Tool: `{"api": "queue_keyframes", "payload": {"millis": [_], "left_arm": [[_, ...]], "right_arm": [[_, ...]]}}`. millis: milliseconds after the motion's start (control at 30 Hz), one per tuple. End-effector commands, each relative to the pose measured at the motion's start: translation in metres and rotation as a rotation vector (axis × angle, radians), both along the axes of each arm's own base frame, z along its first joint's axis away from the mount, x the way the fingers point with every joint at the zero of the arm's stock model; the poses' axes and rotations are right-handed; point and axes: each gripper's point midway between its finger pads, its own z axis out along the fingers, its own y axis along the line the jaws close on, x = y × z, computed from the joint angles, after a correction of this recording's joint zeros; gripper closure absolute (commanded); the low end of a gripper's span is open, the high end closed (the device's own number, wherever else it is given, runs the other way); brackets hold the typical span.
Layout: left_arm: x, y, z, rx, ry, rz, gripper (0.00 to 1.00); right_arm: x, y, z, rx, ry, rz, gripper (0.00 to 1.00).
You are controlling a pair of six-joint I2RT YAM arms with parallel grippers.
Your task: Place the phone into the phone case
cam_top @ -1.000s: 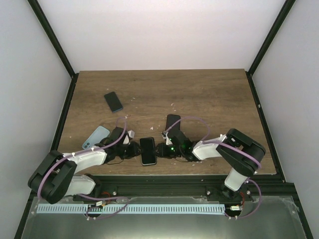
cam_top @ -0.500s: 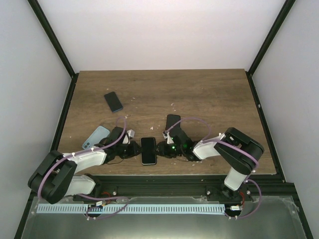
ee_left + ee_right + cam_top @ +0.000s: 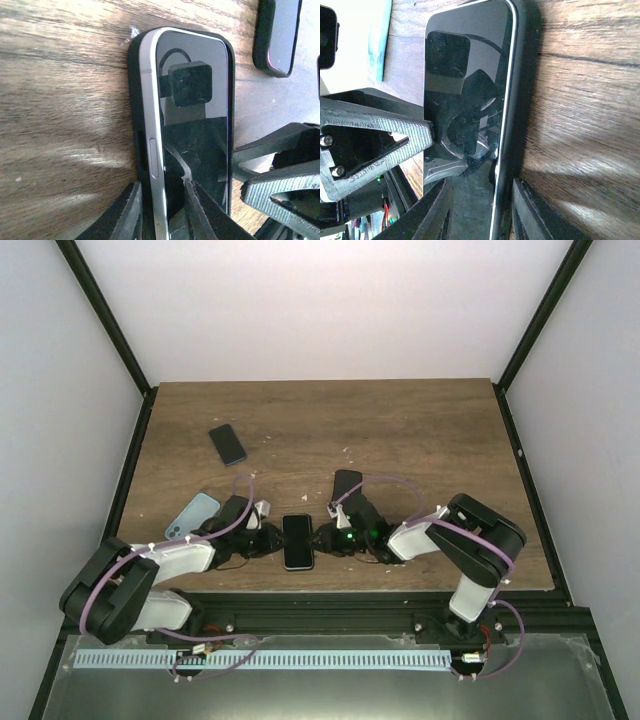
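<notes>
Fingers of our left gripper pinch one long edge of the black glass-fronted phone with a silver rim, low in the frame. Our right gripper clamps the opposite edge. Only the left wrist view shows silver standing proud of the soft black phone case, so we judge seating unfinished.

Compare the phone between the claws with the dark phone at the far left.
The centre phone lies square to the table; the far-left phone lies angled. The centre phone sits between the left claw and right claw; the far-left phone lies alone, farther back. The centre phone has a silver edge in a black case; the far-left phone looks blue-rimmed. Both lie flat, dark face up.
</notes>
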Motion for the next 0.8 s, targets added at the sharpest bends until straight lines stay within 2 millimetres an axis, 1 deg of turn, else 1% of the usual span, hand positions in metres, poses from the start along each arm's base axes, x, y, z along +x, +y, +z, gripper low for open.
{"api": "queue_keyframes", "payload": {"millis": [0, 67, 133, 267, 367, 400, 500, 600, 767], "left_arm": [[-0.010, -0.014, 0.004, -0.035, 0.007, -0.079, 0.71], [-0.008, -0.009, 0.006, -0.007, -0.002, -0.055, 0.67], [-0.005, -0.004, 0.010, 0.016, -0.019, -0.028, 0.63], [0.000, 0.008, 0.015, 0.067, -0.041, 0.023, 0.61], [0.002, 0.012, 0.018, 0.092, -0.054, 0.033, 0.61], [0.003, 0.012, 0.018, 0.095, -0.058, 0.031, 0.62], [0.002, 0.010, 0.017, 0.091, -0.060, 0.013, 0.68], [-0.001, 0.008, 0.011, 0.090, -0.039, -0.006, 0.72], [-0.006, 0.008, 0.002, 0.087, -0.022, -0.016, 0.75]], "right_arm": [[-0.001, 0.008, 0.015, 0.071, -0.058, 0.048, 0.67], [0.002, -0.003, 0.014, 0.064, -0.054, 0.007, 0.67], [0.004, -0.010, 0.013, 0.043, -0.058, -0.013, 0.67], [0.006, -0.011, 0.010, 0.006, -0.055, -0.012, 0.67], [0.006, -0.011, 0.008, 0.006, -0.048, -0.019, 0.64], [0.007, -0.011, 0.007, 0.004, -0.044, -0.021, 0.63], [0.008, -0.008, 0.003, 0.005, -0.027, -0.018, 0.62], [0.009, -0.004, 0.000, 0.010, -0.016, -0.011, 0.60], [0.011, 0.002, 0.001, 0.025, -0.008, -0.002, 0.57]]}}
